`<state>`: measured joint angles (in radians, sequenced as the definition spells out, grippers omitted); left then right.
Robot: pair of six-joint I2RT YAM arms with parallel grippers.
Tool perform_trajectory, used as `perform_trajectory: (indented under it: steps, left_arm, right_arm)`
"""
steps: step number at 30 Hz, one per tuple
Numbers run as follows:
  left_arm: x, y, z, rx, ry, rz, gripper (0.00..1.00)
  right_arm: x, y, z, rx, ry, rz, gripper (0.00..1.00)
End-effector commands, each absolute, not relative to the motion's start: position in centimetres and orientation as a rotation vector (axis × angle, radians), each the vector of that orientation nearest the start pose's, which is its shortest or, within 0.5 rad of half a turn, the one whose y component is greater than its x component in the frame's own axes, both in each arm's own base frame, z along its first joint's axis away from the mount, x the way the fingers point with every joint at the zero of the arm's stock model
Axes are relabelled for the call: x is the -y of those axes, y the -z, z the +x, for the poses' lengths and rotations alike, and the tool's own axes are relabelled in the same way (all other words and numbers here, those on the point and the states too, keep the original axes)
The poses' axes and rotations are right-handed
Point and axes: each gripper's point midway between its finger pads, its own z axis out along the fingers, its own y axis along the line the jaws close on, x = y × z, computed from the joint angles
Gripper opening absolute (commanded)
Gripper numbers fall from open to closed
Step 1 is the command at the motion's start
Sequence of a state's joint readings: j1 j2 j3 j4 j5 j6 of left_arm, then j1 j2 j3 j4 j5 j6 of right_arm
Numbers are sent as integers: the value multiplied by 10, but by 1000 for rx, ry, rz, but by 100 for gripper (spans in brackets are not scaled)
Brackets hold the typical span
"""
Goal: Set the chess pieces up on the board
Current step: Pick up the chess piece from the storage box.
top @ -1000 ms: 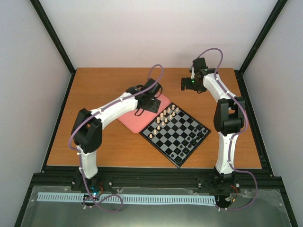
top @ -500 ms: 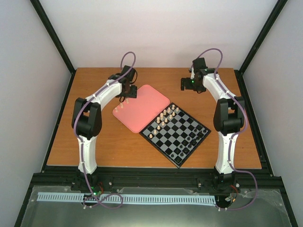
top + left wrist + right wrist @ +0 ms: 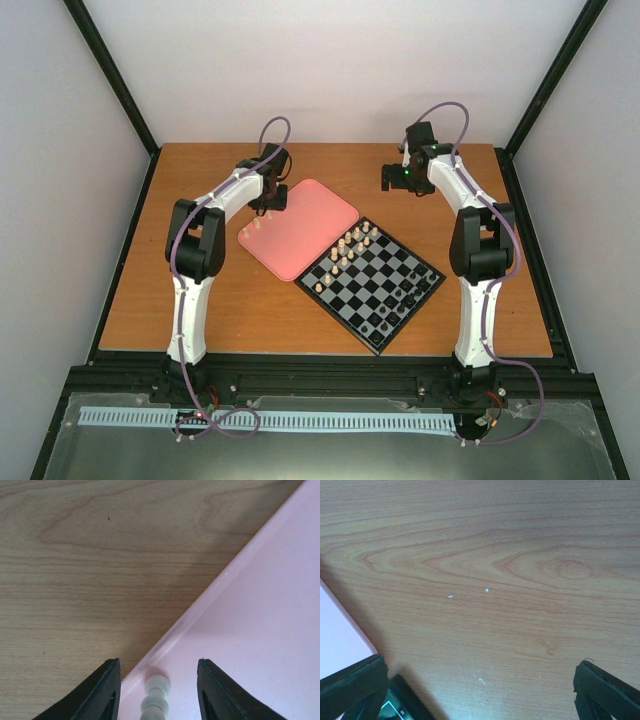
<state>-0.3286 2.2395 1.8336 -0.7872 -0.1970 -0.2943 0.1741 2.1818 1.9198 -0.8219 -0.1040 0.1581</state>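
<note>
Around chess piece, left pincer half-open

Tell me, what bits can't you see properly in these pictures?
- Left wrist view: the small cream peg-shaped chess piece between the left hand's fingers is cut off by the bottom edge.
- Top view: the cream pieces and black pieces on the black-and-grey checked board are too small to name.
- Right wrist view: the right hand's fingers run off the bottom corners.

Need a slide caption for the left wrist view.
Left end effector, open, straddling a cream chess piece at the edge of the pink tray, wooden table beyond.
</note>
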Motion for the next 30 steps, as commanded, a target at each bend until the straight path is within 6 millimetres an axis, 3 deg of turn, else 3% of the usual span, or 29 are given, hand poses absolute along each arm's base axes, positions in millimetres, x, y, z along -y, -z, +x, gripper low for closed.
perform_trajectory:
  steps: [1,7,13,25,30]
  left_arm:
    - [128,-54,511,-2729,-102,-32,44]
    - [127,-52,505,-2737,-101,-27,43]
    - [127,-48,503,-2752,-102,-29,35]
    - [123,-53,495,-2751,-112,-35,34]
    - [123,-50,494,-2759,-108,-39,26]
  right_arm:
    - [-105,-107,532,-2665,-218,-49,100]
    - [-105,-104,533,-2671,-217,-46,100]
    - [-105,-102,534,-2675,-220,-43,100]
    - [-106,-101,534,-2676,-223,-41,100]
    - [-105,-101,533,-2677,-223,-41,100]
